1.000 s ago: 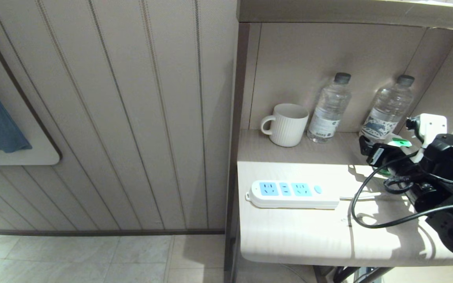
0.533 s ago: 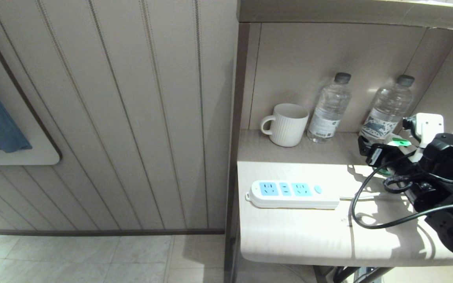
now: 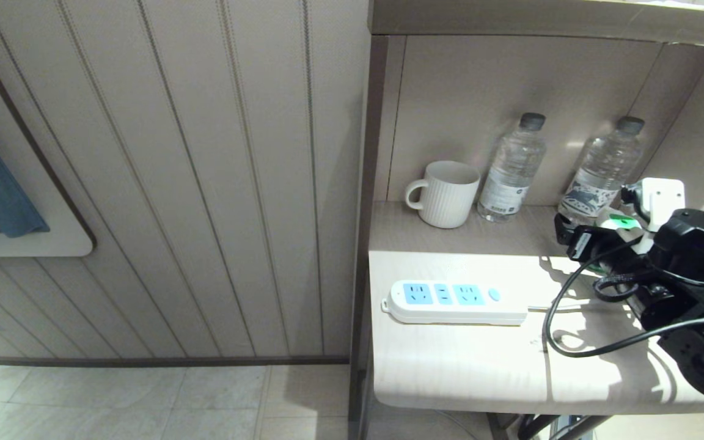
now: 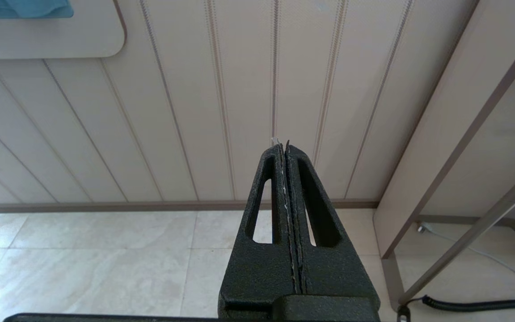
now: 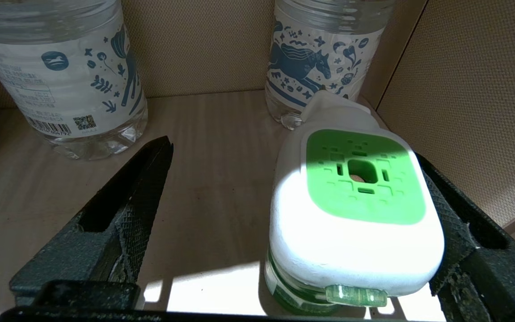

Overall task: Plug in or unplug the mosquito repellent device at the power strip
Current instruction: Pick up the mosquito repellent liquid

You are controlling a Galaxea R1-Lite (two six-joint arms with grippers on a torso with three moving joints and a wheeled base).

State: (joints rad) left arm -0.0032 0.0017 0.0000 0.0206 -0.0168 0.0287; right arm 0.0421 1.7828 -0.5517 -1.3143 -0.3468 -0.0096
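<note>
A: Eyes on the mosquito repellent device (image 5: 356, 210) — the right wrist view has it standing upright on the surface (image 3: 450, 360), green-and-white head up, a sliver of green bottle showing under the white cap.

B: And the right end effector (image 5: 293, 197) is spread wide around it. One finger sits right against the device's side; the other is well apart from it with bare surface between. Nothing gripped.

A: From the head view you get only a scrap of that green top (image 3: 619, 221), tucked behind the black arm at the far right of the surface.

B: What the head view adds is the power strip (image 3: 454, 302): lying flat near the surface's left front, all blue sockets empty, white cord running off toward the arm. Well apart from the device.

A: Two water bottles (image 5: 65, 76) stand just behind the device against the back panel; the wrist view shows the blue horse print on their labels. The head view also catches a white mug (image 3: 445, 193) left of them.

B: The left end effector (image 4: 286, 150)? Only its own wrist view has it — fingers pressed flat together, empty, pointing at a panelled wall (image 4: 221, 98) over tiled floor (image 4: 83, 264), away from the surface.
</note>
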